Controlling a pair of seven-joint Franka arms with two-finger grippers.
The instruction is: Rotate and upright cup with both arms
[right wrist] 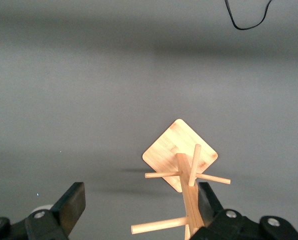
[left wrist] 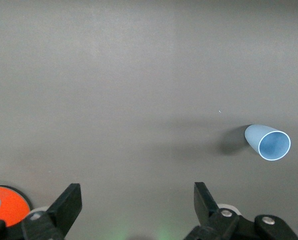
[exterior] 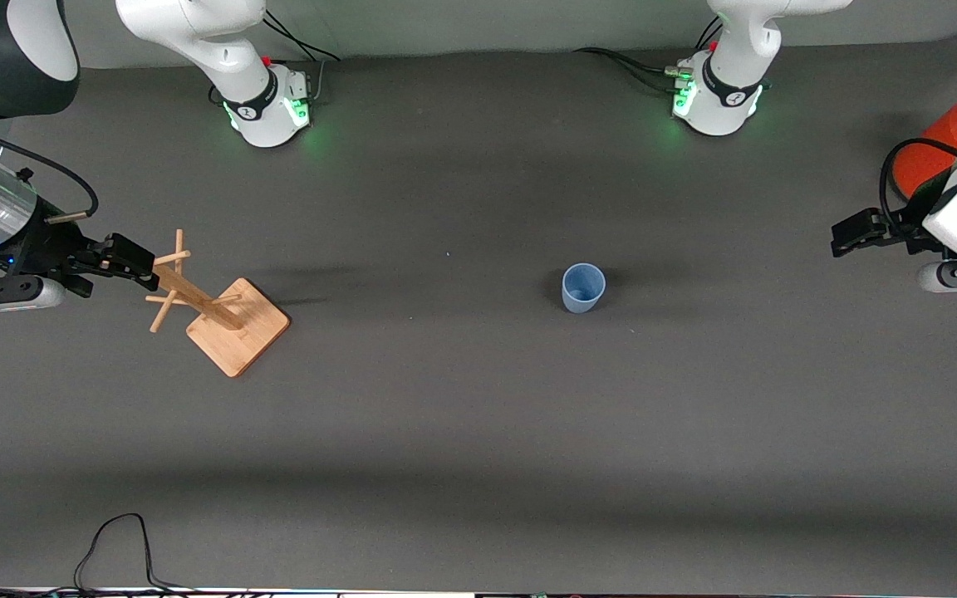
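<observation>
The small pale-blue cup [exterior: 583,287] [left wrist: 269,142] sits alone on the dark table near its middle, toward the left arm's end. It appears to stand on its base with its open mouth up. My left gripper [exterior: 837,236] [left wrist: 137,196] hangs open and empty at the left arm's end of the table, well apart from the cup. My right gripper [exterior: 144,267] [right wrist: 141,197] is open over the top of a wooden peg stand [exterior: 233,320] [right wrist: 181,157] at the right arm's end. The stand's post and pegs show between its fingers, close to one finger.
An orange-red can [exterior: 939,149] [left wrist: 4,202] with a grey lid stands at the table's edge by the left gripper. The two arm bases [exterior: 267,104] [exterior: 715,95] stand along the table's farthest edge. A black cable [exterior: 113,540] [right wrist: 245,20] loops at the edge nearest the front camera.
</observation>
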